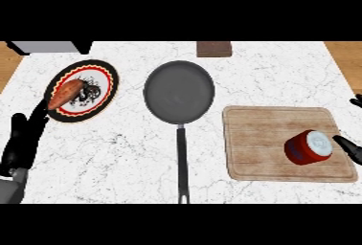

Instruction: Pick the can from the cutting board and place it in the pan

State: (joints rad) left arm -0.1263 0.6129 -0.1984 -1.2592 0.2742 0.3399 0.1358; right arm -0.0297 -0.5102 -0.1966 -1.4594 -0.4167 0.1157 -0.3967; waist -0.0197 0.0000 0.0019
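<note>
A red can with a pale lid stands on the right part of the wooden cutting board. Left of the board lies a dark grey pan, its long handle running toward the view's lower edge; nothing lies in it. My right hand shows only as black fingers at the right edge, just right of the can and close to it, with another fingertip higher up. My left hand rests at the left edge, fingers straight and pointing up, near the plate.
A round plate with a red, black and white pattern sits at the back left, with an orange sweet potato on it. A brown block stands at the counter's far edge. Wooden floor shows past both sides.
</note>
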